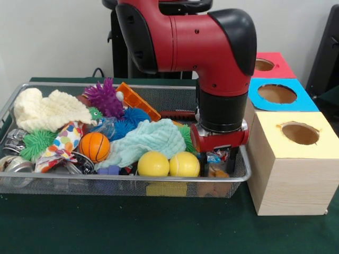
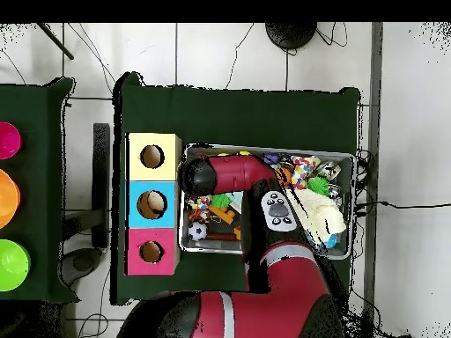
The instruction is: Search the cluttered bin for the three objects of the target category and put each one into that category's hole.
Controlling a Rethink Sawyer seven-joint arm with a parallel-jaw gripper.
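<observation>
Surface (image 1: pixel 159 233): green cloth; carries the bin and three boxes.
Bin (image 1: pixel 132 180): wire mesh, left of the boxes, crowded with toys and cloths.
Boxes: yellow (image 1: pixel 288 164) near, blue (image 1: pixel 278 95) behind it, red (image 1: pixel 273 64) far; one hole each.
Tool (image 1: pixel 221 154): low in the bin's right end, among small items; grip state cannot be told.
Step, judged: lift straight up first, since the rim and yellow box stand close.
Open room: only above.

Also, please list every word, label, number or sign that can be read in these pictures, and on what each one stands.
No text can be read.
Small wrapped packets in the bin by the gripper: any print is too blurred to read.
Yellow box: no writing visible.
</observation>
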